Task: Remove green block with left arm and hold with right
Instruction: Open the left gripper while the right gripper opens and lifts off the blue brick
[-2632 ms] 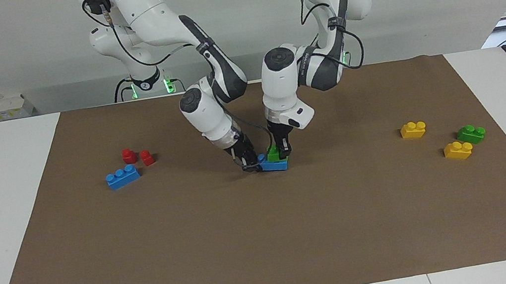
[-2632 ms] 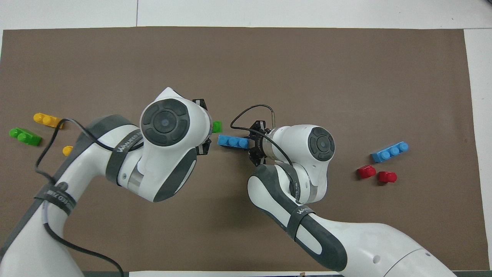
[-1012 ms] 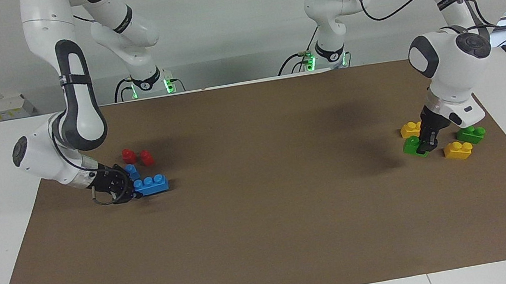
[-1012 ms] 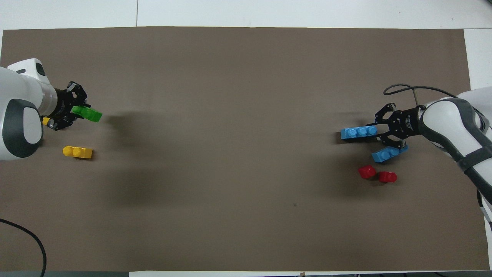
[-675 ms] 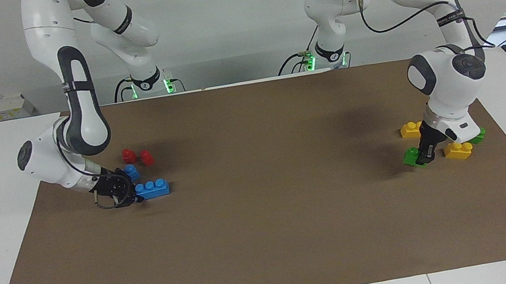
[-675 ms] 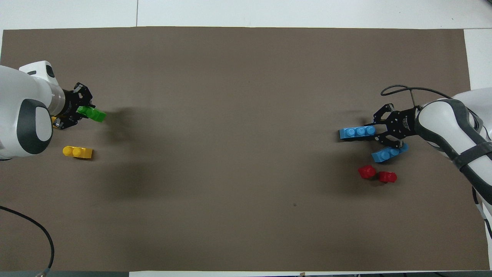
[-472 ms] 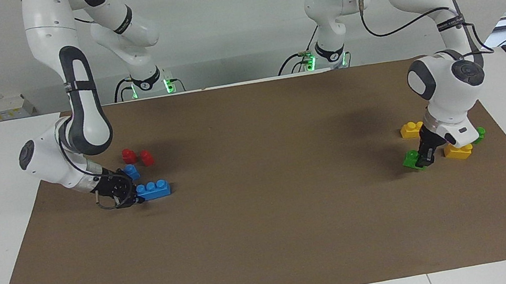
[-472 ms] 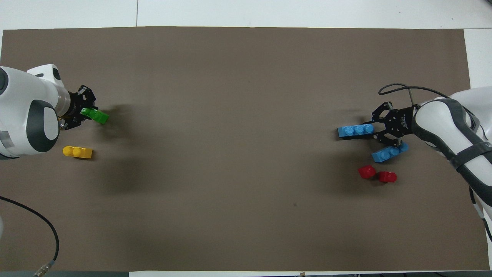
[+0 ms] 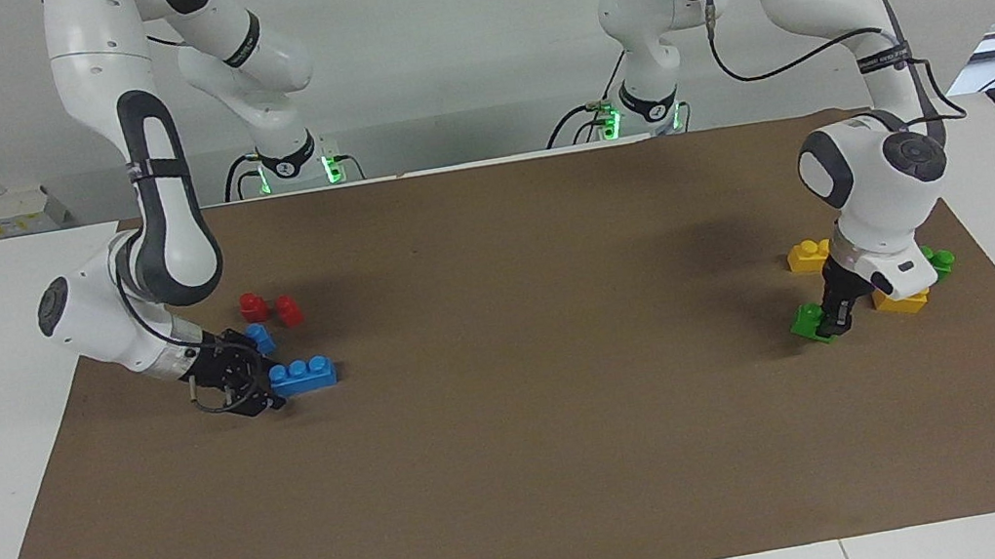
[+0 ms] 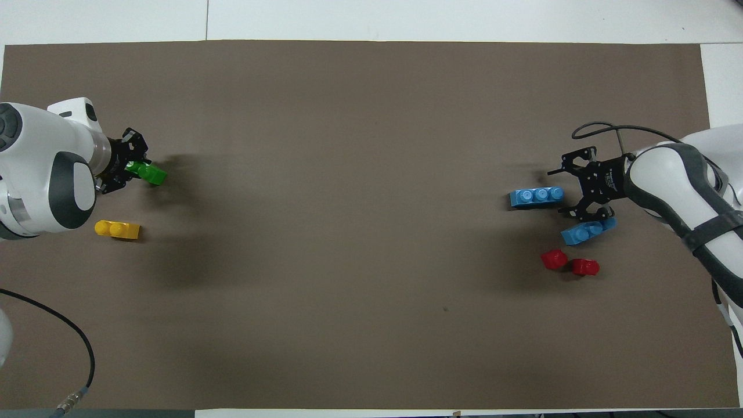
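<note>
The green block (image 9: pixel 805 321) rests low on the brown mat (image 9: pixel 526 472) at the left arm's end of the table. My left gripper (image 9: pixel 832 318) is shut on it; the block also shows in the overhead view (image 10: pixel 151 173) with the left gripper (image 10: pixel 132 168) beside it. A second green block (image 9: pixel 940 260) lies partly hidden by the left hand. My right gripper (image 9: pixel 262 386) is open at the end of a blue three-stud brick (image 9: pixel 303 375), which lies on the mat. In the overhead view the right gripper (image 10: pixel 562 192) has spread fingers on either side of that brick's (image 10: pixel 537 197) end.
Two yellow bricks (image 9: pixel 810 254) (image 9: pixel 901 302) lie by the left hand; one shows in the overhead view (image 10: pixel 117 230). A second blue brick (image 10: pixel 587 231) and two red blocks (image 10: pixel 554 259) (image 10: pixel 585 266) lie near the right hand, nearer to the robots.
The two arms moved apart from the mat's middle to its ends. The left gripper has lowered the green block to the mat. The right gripper's fingers have spread off the blue brick.
</note>
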### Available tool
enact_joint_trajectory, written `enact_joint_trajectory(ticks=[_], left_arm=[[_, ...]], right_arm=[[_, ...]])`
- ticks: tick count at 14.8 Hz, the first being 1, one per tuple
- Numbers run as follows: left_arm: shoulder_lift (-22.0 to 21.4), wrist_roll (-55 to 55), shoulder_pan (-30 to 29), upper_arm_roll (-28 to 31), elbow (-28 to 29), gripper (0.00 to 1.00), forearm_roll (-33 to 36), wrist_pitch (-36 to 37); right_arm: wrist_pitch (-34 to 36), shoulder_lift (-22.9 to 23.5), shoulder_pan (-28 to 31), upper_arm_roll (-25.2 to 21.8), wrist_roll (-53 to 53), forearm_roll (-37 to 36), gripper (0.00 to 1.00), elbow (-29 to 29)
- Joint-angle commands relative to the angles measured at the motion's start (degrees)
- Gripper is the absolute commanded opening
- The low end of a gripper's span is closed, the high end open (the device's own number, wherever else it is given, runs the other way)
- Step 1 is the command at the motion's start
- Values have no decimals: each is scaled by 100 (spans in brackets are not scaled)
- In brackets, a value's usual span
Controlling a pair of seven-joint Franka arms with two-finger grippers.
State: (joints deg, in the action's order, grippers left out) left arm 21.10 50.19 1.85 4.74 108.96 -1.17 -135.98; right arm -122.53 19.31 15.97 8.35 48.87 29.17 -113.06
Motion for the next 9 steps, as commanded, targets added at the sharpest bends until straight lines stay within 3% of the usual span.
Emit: enact_joint_trajectory(ticks=[1, 5, 9], left_arm=[[87, -290, -19, -35, -102, 100, -32, -104], [-114, -413, 25, -70, -173, 100, -32, 10], [-597, -833, 122, -70, -199, 100, -24, 571]], right_arm=[[379, -303, -15, 18, 53, -244, 100, 214], [703, -848, -278, 26, -288, -1342, 100, 258], [1862, -1428, -270, 26, -1676, -1641, 100, 696]])
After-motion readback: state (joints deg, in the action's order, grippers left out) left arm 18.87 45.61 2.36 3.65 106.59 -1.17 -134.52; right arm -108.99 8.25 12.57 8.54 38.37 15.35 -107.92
